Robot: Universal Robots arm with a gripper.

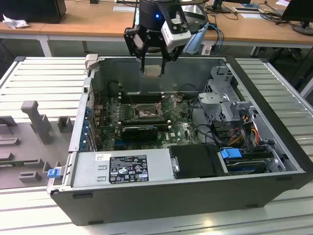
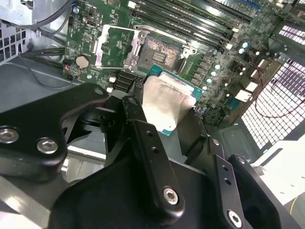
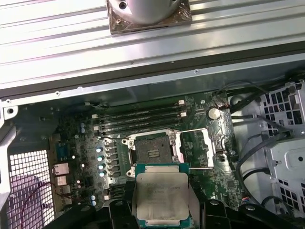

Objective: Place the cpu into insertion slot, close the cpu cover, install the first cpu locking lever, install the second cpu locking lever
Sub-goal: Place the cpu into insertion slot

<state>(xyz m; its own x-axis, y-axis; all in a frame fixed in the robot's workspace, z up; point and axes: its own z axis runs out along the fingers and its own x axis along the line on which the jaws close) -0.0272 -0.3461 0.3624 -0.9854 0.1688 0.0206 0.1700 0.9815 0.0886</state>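
Pale silver-grey metal tops the small flat square cpu [image 1: 152, 72]. It hangs clamped between the black fingers of the gripper [image 1: 152, 67], so the claw is narrowed onto the chip's opposite edges. In the exterior view the chip is held roughly level in the air, above the open black computer case [image 1: 195, 196] and clear of everything inside it.

Below lies the green motherboard [image 1: 181, 129]. On it is the insertion slot [image 1: 145, 113], a small square socket with a dark centre and a metal rim, bare and uncovered. In the first wrist view the cpu [image 3: 161, 195] shows a green border around its metal lid, and the insertion slot [image 3: 152, 150] is seen beyond it, well apart in height. The cpu cover [image 3: 198, 148], a thin grey metal frame plate with a cut-out middle, is swung open and lies beside the socket, not over it. The second wrist view shows the same layout: cpu [image 2: 164, 102] between the fingers, insertion slot [image 2: 159, 52] open, cpu cover [image 2: 112, 45] folded back next to it.

Long black memory slots [image 3: 138, 117] run along the socket's far side in the first wrist view. A grey boxed power supply [image 1: 122, 166] with a label fills the near side of the case. The case rests on a ribbed grey metal table [image 1: 44, 78].
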